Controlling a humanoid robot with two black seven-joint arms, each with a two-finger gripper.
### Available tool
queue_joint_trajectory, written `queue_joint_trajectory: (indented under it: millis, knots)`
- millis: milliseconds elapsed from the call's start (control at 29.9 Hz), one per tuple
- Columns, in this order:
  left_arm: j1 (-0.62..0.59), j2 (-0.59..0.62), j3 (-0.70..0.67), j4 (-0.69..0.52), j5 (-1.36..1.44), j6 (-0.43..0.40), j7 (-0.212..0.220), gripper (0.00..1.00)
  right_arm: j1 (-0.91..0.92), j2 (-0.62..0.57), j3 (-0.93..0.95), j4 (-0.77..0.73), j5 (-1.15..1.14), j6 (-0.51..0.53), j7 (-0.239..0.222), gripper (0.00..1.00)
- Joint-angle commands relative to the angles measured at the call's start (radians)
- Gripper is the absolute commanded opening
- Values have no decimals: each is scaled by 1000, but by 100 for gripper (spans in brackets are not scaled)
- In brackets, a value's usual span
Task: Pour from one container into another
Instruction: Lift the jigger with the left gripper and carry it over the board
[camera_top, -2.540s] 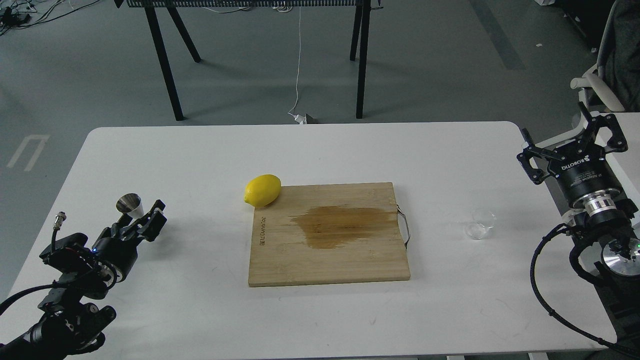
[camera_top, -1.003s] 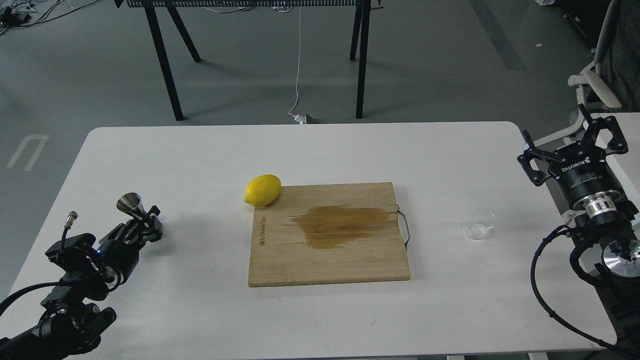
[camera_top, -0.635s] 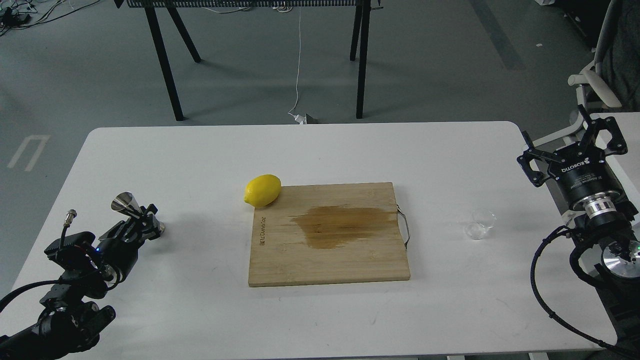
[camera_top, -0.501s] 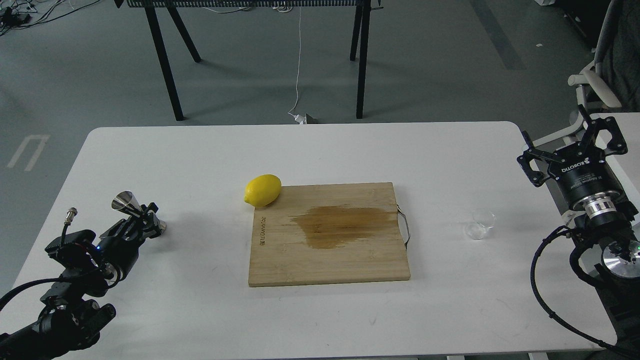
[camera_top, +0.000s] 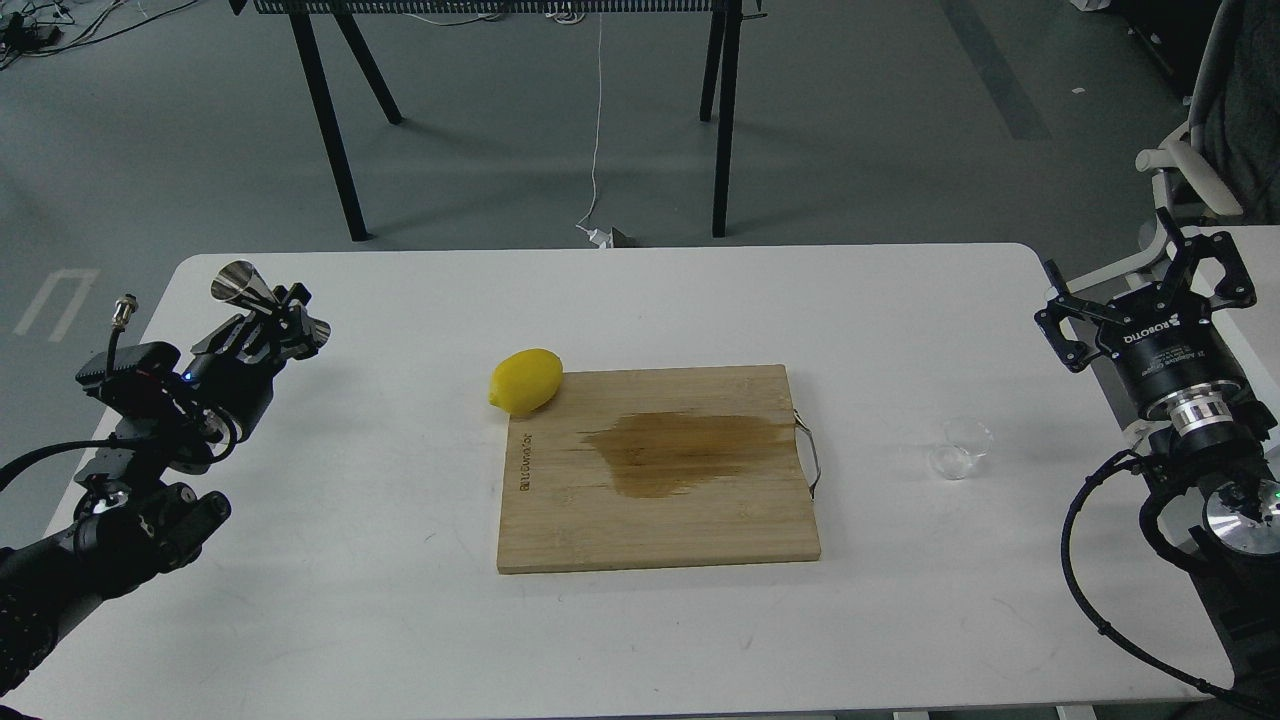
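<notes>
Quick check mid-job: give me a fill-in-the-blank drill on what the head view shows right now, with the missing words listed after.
1. The left end effector is shut on the steel ____.
2. The glass cup stands on the white table, to the ____ of the cutting board in the view.
3. The right end effector is ____ and holds nothing.
4. The lemon rests at the board's far-____ corner.

Missing words: jigger; right; open; left
</notes>
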Motion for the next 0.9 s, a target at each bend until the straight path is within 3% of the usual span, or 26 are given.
queue_joint_trajectory:
  millis: [0, 134, 468, 602, 869]
  knots:
    - [-90, -4, 66, -5, 0, 0, 0, 11, 0, 0, -1, -2, 0, 0, 0, 99]
    - [-191, -29, 133, -5, 0, -14, 0, 11, 2, 0, -4, -5, -2, 0, 0, 99]
    - [-397, -268, 318, -5, 0, -51, 0, 11, 11, 0, -12, -32, -5, 0, -2, 99]
    - [-418, -374, 394, -5, 1, -51, 0, 11, 11, -2, -15, -40, -9, 0, -5, 99]
    - [-397, -382, 572, 4, 4, -58, 0, 11, 14, 0, -27, -54, -11, 0, -5, 99]
